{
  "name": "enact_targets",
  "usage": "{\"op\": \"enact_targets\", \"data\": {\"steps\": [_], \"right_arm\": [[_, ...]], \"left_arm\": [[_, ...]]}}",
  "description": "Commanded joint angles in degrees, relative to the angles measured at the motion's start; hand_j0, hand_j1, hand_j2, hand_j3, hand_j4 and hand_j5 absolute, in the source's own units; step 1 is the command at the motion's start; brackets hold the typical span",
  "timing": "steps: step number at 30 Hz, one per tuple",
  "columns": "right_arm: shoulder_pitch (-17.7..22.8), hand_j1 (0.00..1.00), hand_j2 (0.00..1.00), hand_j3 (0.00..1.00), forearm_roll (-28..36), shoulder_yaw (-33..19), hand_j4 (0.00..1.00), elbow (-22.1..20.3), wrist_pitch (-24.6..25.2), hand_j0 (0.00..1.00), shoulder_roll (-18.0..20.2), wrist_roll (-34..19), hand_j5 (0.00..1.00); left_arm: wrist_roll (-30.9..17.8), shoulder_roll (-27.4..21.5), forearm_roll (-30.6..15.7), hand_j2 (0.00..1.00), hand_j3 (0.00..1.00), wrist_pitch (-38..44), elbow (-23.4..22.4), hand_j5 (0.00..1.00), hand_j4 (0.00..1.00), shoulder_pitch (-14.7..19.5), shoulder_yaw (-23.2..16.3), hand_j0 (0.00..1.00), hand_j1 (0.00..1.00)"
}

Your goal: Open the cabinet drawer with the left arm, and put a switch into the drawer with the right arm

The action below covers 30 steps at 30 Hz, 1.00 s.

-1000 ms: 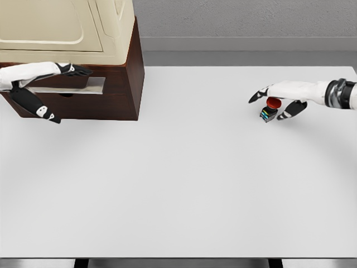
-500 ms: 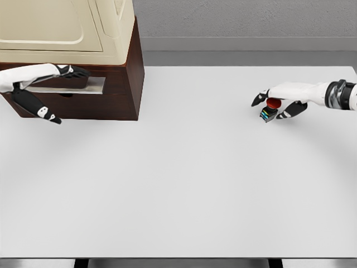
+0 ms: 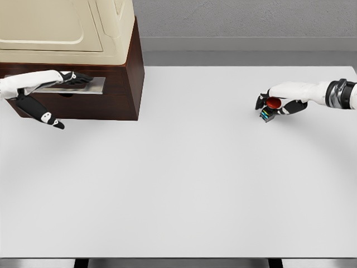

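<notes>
- Switch [image 3: 269,108], red-capped, sits on the white table [image 3: 184,178], far right of the cabinet [image 3: 120,92].
- Right hand [image 3: 281,100] curls its fingers around the switch.
- Left hand [image 3: 53,84] lies flat-fingered across the cabinet's drawer handle [image 3: 95,85], thumb hanging below.

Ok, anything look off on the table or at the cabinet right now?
Nothing stands out. The switch sits upright on the white table with the right hand curled around it. The left hand rests at the metal drawer front of the brown cabinet. Nothing is spilled or tipped.
</notes>
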<state>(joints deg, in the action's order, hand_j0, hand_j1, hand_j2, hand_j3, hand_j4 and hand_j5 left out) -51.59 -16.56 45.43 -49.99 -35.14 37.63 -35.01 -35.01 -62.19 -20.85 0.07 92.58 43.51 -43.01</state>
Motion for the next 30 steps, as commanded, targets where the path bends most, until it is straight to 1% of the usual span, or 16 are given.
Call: {"op": "enact_targets", "data": {"steps": [1,5,7,9,13,14,16,20,22,26,28,30], "right_arm": [[0.0,0.54,0.54,0.54,0.3,-0.1,0.54,0.0,0.1,0.54,0.1,0.0,0.54],[0.0,0.51,0.51,0.51,0.3,-0.1,0.51,-0.1,0.1,0.51,0.0,0.0,0.51],[-0.1,0.5,0.5,0.5,0.2,-0.1,0.5,-0.5,0.1,0.5,0.0,0.0,0.5],[-0.4,0.48,0.48,0.48,0.2,-0.1,0.48,-0.7,0.1,0.48,-0.1,0.0,0.48],[-0.5,0.48,0.48,0.48,0.3,-0.1,0.48,-1.0,0.1,0.48,-0.2,0.0,0.48],[-0.6,0.46,0.46,0.46,0.2,-0.1,0.46,-1.2,0.1,0.46,-0.2,0.0,0.46],[-0.9,0.45,0.45,0.45,0.2,-0.1,0.45,-1.9,0.1,0.45,-0.2,0.0,0.45],[-1.3,0.44,0.44,0.44,0.3,-0.1,0.44,-4.9,0.1,0.44,-0.1,0.0,0.44],[-1.7,0.44,0.44,0.44,0.3,0.0,0.44,-5.6,0.1,0.44,-0.1,0.0,0.44],[-1.8,0.44,0.44,0.44,0.4,0.8,0.44,-10.2,0.1,0.44,0.1,0.0,0.44],[-2.3,0.44,0.44,0.44,0.4,1.6,0.44,-11.6,0.1,0.44,0.0,0.0,0.44],[-2.5,0.44,0.44,0.44,0.4,1.8,0.44,-14.0,0.1,0.44,0.1,0.0,0.44]], "left_arm": [[0.0,0.0,-0.2,1.0,1.0,0.0,0.0,1.0,1.0,0.0,0.0,1.0,1.0],[0.0,0.0,-0.4,1.0,1.0,-0.2,0.1,1.0,1.0,-0.3,0.0,1.0,1.0],[0.0,-0.2,-0.4,1.0,1.0,-0.2,0.1,1.0,1.0,-1.4,0.0,1.0,1.0],[0.0,-0.2,-0.4,1.0,1.0,-0.2,0.1,1.0,1.0,-1.6,0.0,1.0,1.0],[0.0,-0.6,-0.8,1.0,1.0,-0.2,0.4,1.0,1.0,-1.7,0.0,1.0,1.0],[0.0,-0.7,-0.9,1.0,1.0,-0.2,0.6,1.0,1.0,-1.7,-0.1,1.0,1.0],[0.0,-0.8,-1.2,1.0,1.0,-0.2,0.7,1.0,1.0,-2.6,0.0,1.0,1.0],[0.0,-1.0,-1.6,1.0,1.0,-0.2,0.9,1.0,1.0,-2.7,-0.1,1.0,1.0],[0.0,-1.5,-2.0,1.0,1.0,-0.2,1.0,1.0,1.0,-2.7,-0.1,1.0,1.0],[0.0,-2.7,-3.6,1.0,1.0,-0.2,1.6,1.0,1.0,-3.1,-0.1,1.0,1.0],[0.0,-4.4,-5.0,1.0,1.0,-0.2,2.6,1.0,1.0,-3.5,-0.1,1.0,1.0],[0.0,-6.1,-6.0,1.0,1.0,-0.2,4.0,1.0,1.0,-3.6,-0.1,1.0,1.0]]}}
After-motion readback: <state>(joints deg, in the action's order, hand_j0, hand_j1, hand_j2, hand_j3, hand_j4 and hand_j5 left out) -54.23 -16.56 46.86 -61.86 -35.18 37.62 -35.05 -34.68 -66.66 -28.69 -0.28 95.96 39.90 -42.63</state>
